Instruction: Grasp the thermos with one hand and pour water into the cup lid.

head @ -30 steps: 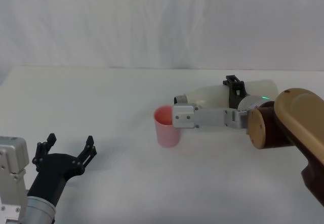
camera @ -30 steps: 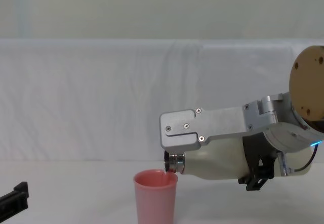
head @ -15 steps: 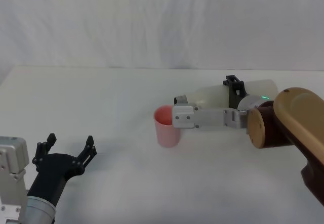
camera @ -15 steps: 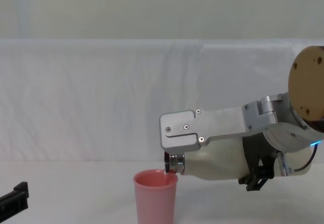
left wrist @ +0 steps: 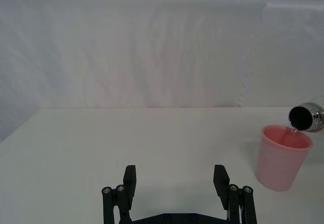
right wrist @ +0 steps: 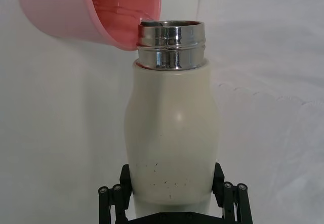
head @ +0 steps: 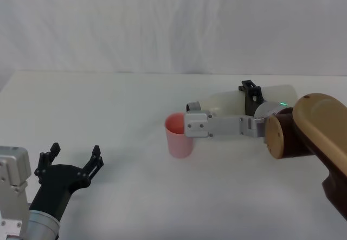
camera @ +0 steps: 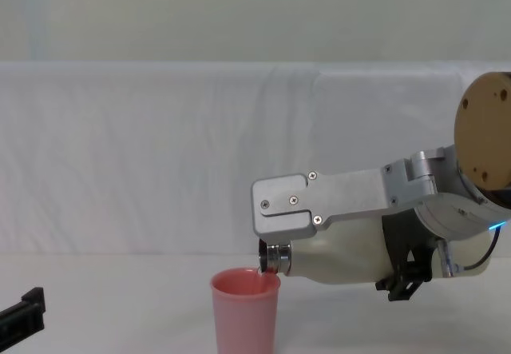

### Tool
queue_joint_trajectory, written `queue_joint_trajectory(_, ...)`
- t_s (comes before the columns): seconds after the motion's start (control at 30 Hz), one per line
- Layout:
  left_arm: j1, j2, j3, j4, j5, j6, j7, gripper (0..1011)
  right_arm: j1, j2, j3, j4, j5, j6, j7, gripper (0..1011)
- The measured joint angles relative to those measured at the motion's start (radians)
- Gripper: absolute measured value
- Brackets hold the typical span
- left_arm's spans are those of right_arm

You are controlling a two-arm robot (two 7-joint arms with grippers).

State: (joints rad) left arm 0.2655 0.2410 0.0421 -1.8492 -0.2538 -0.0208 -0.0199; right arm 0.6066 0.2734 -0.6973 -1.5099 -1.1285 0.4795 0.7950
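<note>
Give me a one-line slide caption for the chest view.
Right end effector tips the thermos sideways, steel neck over the pink cup lid.

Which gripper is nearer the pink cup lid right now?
Right. The right gripper holds the thermos tipped on its side, steel neck just over the cup lid rim. The left gripper sits open, low at the table's left, well away from it.

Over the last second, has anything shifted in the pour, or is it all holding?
Nothing has visibly moved. The right gripper stays clamped on the thermos, tipped almost level with its steel neck over the rim of the cup lid. The cup lid stands upright on the table. The left gripper stays open and parked at the near left.
</note>
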Motion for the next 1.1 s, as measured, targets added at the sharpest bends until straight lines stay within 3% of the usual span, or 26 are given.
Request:
queue_joint_trajectory(0.33, 0.0, 0.0, 0.0, 0.0, 0.0, 0.0, 0.0, 1001, -0.005, -0.001, 0.004, -0.001, 0.004, 0.0, -0.007, 947)
queue_joint_trajectory(0.63, 0.0, 0.0, 0.0, 0.0, 0.0, 0.0, 0.0, 1001, -0.025, -0.005, 0.033, -0.018, 0.037, 0.001, -0.038, 946)
queue_joint_trajectory(0.77, 0.0, 0.0, 0.0, 0.0, 0.0, 0.0, 0.0, 1001, -0.046, -0.007, 0.062, -0.035, 0.07, 0.0, -0.065, 946)
queue_joint_trajectory(1.1, 0.0, 0.0, 0.0, 0.0, 0.0, 0.0, 0.0, 1001, -0.133, -0.025, 0.179, -0.094, 0.211, -0.013, -0.182, 947)
